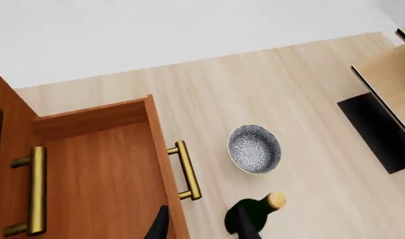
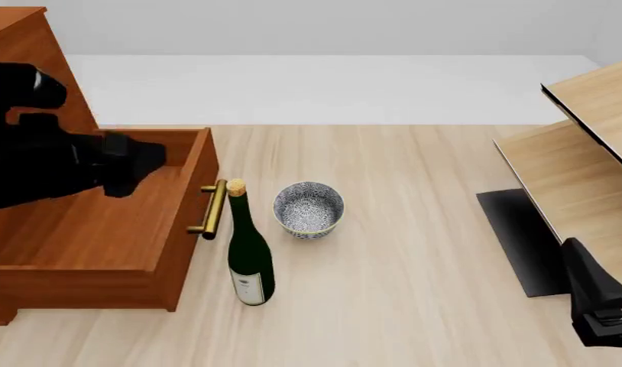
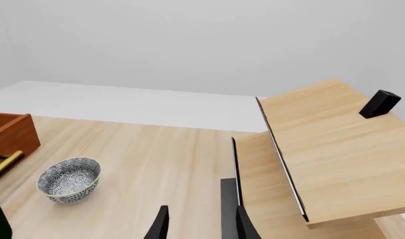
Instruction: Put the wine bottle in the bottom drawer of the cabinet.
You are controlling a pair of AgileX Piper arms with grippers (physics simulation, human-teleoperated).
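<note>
Two black grippers are in view. The left gripper hangs over the pulled-out bottom drawer, a large reddish-brown wooden box with a brass bar handle on its front, at the left edge of the pale wooden table; its fingers are spread apart and hold nothing. The right gripper sits near the table's right front corner, beside the pale light-wood shelf unit, its fingers likewise parted and empty.

The slim dark green glass wine bottle, with a tan cork top and a small white label near its base, stands upright on the table just beside the drawer's front, close to the handle; whether it touches the handle cannot be told. A speckled grey bowl rests just to its right. The tall reddish-brown wooden cabinet rises at the table's left rear.
</note>
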